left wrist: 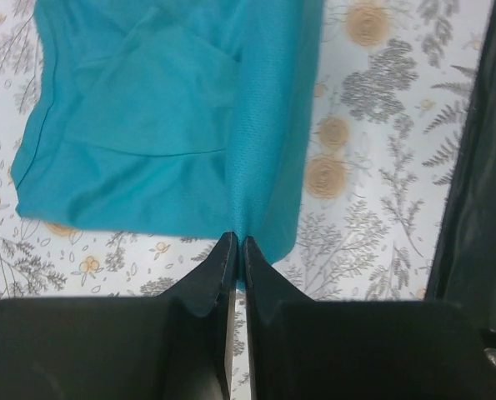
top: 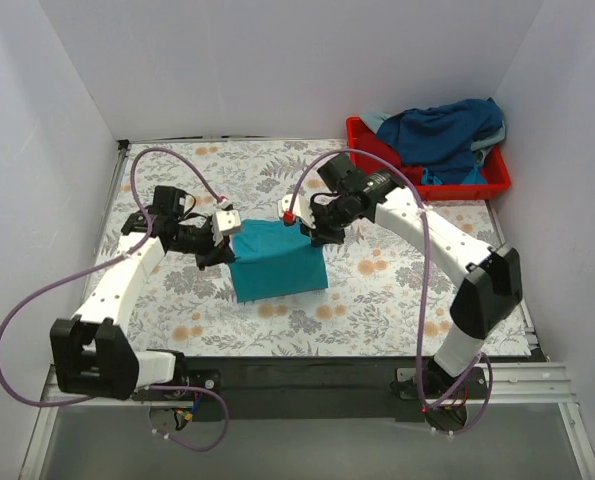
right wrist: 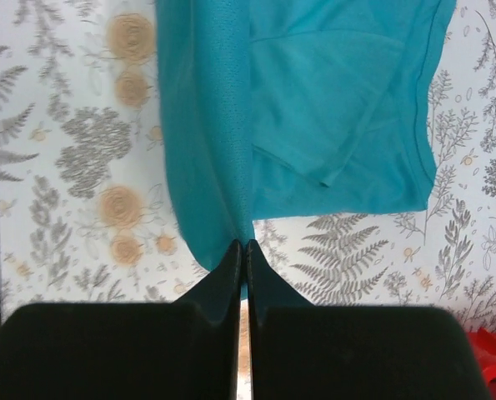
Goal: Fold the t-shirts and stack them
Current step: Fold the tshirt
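Observation:
A teal-turquoise t-shirt (top: 275,262) lies partly folded in the middle of the floral table. My left gripper (top: 220,244) is shut on a fold at the middle of its left side, and my right gripper (top: 315,233) is shut on a fold at the middle of its right side. Both hold the shirt's middle lifted well above the table. In the left wrist view the black fingertips (left wrist: 237,250) pinch a raised fold of the shirt (left wrist: 172,125). In the right wrist view the fingertips (right wrist: 244,252) pinch the same kind of fold of the shirt (right wrist: 314,108). More shirts, navy blue and teal (top: 445,130), are heaped in the tray.
A red plastic tray (top: 492,183) stands at the back right corner, its corner showing in the right wrist view (right wrist: 491,343). White walls close the table on three sides. A black strip (top: 307,368) runs along the near edge by the arm bases.

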You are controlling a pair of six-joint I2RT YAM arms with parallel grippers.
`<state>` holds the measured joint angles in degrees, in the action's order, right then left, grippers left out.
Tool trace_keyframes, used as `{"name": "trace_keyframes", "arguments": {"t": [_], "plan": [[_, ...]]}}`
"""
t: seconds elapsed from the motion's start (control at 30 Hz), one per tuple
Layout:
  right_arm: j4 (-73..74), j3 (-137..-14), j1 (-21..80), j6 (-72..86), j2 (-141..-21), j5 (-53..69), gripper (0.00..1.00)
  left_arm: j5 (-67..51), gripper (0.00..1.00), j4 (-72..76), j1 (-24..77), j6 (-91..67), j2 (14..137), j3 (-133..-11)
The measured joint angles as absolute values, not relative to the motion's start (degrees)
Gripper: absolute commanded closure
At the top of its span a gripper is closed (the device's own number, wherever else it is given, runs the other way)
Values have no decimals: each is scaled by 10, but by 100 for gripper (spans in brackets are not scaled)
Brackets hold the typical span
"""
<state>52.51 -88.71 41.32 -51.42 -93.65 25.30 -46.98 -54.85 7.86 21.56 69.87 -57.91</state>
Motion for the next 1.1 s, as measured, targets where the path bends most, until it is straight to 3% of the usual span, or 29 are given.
{"name": "trace_keyframes", "arguments": {"t": [0.33, 0.5, 0.7, 0.93, 1.1], "plan": [[517, -1062, 352, -548, -1202, 264, 99, -459, 99, -433, 35, 164, 939, -640], [499, -1081, 333, -557, -1289, 268, 99, -450, 96, -387, 36, 112, 1059, -715], [449, -1031, 332, -556, -1286, 275, 99, -432, 99, -374, 44, 82, 1106, -727], [391, -853, 361, -526, -1176, 293, 97, -439, 95, -385, 52, 81, 1021, -596], [405, -766, 391, -474, -1096, 318, 48, -455, 66, -435, 55, 107, 924, -549]]}}
